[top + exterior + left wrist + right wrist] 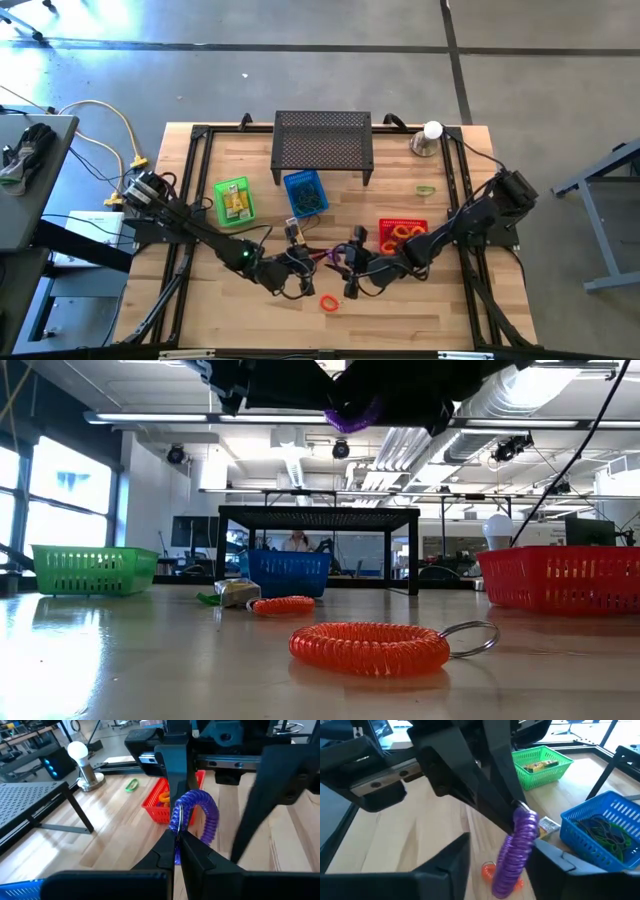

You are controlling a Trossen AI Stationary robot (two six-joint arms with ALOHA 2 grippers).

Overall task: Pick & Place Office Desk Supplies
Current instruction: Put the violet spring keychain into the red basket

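low view: two orange coils, three baskets

purple coil loop | orange-red coil | green basket | blue basket | red basket

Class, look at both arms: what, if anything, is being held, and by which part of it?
The left end effector grips the purple coil wristband by its metal key ring end, above the table. The right end effector brackets the hanging coil without clearly holding it.

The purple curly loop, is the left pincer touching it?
Touching. The left wrist view shows the left pincer shut on the purple curly loop, its fingertips pinching the metal ring at the loop's end.
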